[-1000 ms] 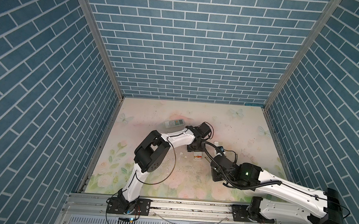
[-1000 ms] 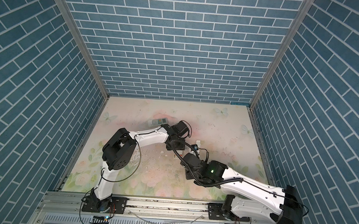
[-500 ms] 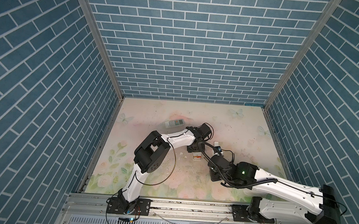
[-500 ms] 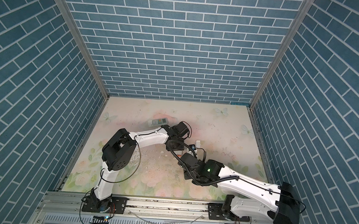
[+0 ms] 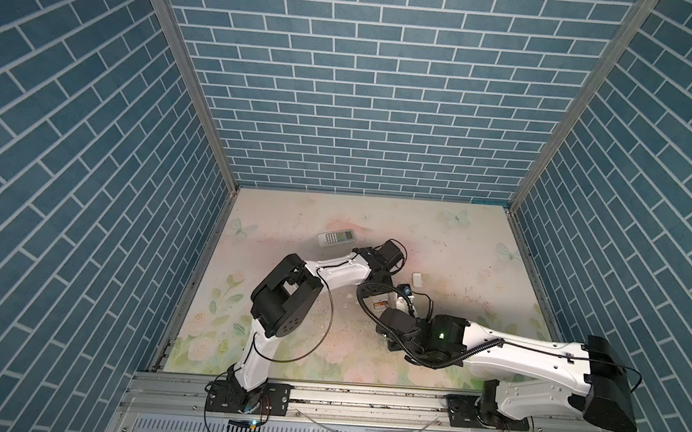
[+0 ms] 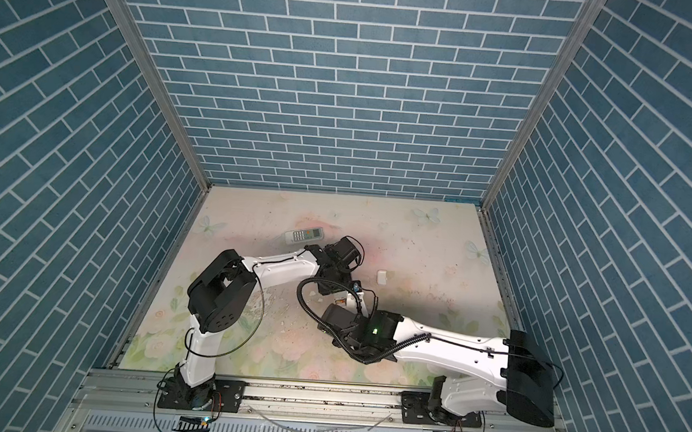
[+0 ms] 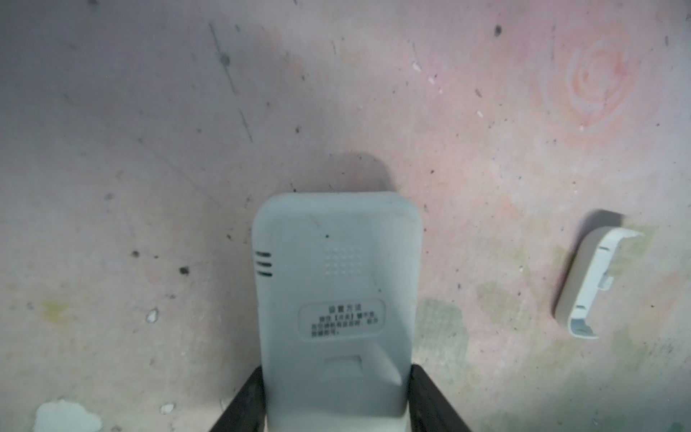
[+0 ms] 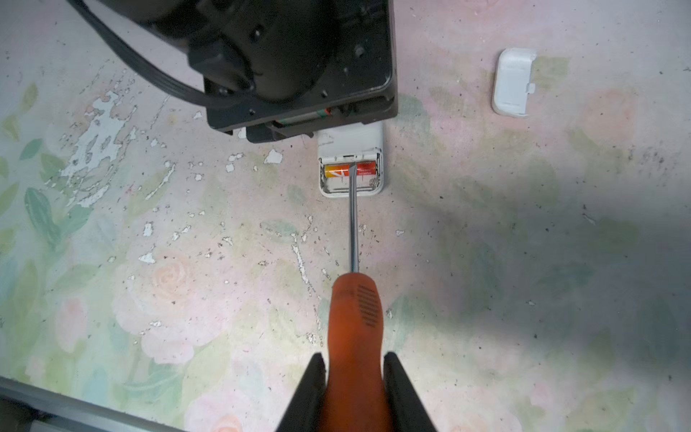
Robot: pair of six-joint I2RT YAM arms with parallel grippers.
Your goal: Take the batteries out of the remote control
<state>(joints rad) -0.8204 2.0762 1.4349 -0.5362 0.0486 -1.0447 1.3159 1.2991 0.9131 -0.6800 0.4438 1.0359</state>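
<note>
My left gripper [image 7: 336,368] is shut on a white remote control [image 7: 336,269], which lies back-up on the table, its sides pressed between both fingers. In the right wrist view the remote's [image 8: 353,139] battery bay stands open at its near end. One orange-gold battery [image 8: 334,171] lies across the bay, and the slot beside it looks empty. My right gripper [image 8: 354,355] is shut on the orange handle of a screwdriver [image 8: 355,310]. The screwdriver's steel tip rests on the battery's middle. In both top views the two grippers meet over the remote [image 5: 379,305] [image 6: 340,301] at mid-table.
A small white cover [image 8: 512,82] [image 7: 587,284] [image 5: 417,278] lies loose to the right of the remote. A second remote [image 5: 336,238] [image 6: 304,235], buttons up, lies further back on the left. The floral mat is flaked and gritty. A metal rail runs along the front edge.
My right arm has moved slightly left, bringing the screwdriver's tip to the remote's open bay. The left gripper has narrowed slightly on the remote and stays in place.
</note>
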